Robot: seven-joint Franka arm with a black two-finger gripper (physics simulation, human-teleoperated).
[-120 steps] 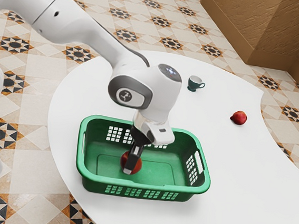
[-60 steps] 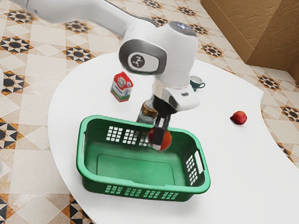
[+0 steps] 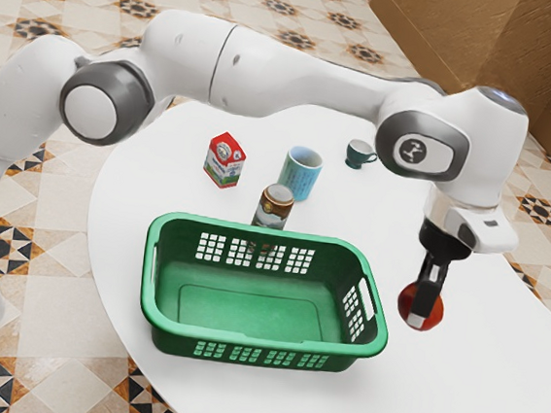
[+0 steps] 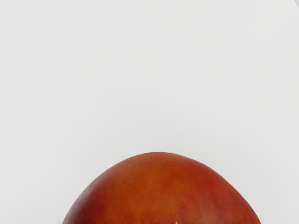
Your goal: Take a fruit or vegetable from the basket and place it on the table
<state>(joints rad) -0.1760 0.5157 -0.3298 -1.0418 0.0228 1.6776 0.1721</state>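
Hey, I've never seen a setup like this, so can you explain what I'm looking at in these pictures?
Sure. It's a computer simulation of one white robot arm with a black two-finger gripper at its end.

The exterior view comes from a camera beside the arm, which reaches in from that view's left. The wrist view comes from a camera on the arm's hand; the big reddish curve there is the held fruit.

On the white table stand a green basket, a red and white carton, a light blue cup, a can and a small dark teal cup. The gripper holds a round red fruit between its fingers, outside the basket.
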